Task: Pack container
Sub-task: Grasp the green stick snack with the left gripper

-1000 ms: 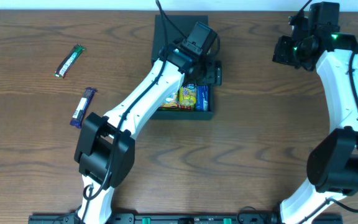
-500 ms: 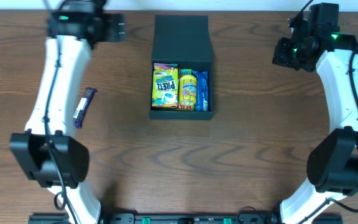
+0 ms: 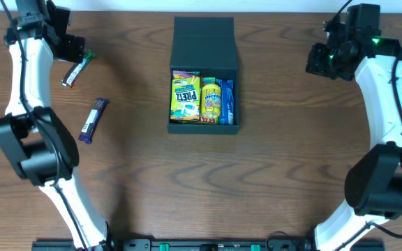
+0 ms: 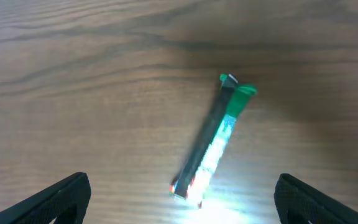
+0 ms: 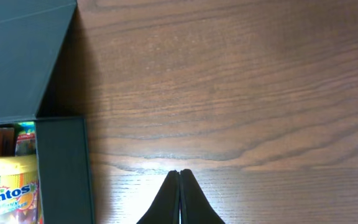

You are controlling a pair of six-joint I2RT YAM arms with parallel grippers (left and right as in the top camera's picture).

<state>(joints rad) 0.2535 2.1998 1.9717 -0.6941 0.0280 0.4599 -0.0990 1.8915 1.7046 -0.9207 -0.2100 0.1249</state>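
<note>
left gripper (image 4: 182, 182) is hovering far left, fingers spread wide over the green bar (image 4: 213, 138); right gripper (image 5: 179, 190), fingers pressed together, is hanging right of the open container (image 3: 204, 42).

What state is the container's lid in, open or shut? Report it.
Open. The container has its lid folded back flat, and snack packets show uncovered inside.

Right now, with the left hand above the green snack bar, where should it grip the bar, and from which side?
Grip the green snack bar at its middle, across its narrow width, coming straight down. It lies flat on the table, long and thin, so only its long edges offer hold. It lies slanted to the open left hand, so probably turn the wrist first.
</note>
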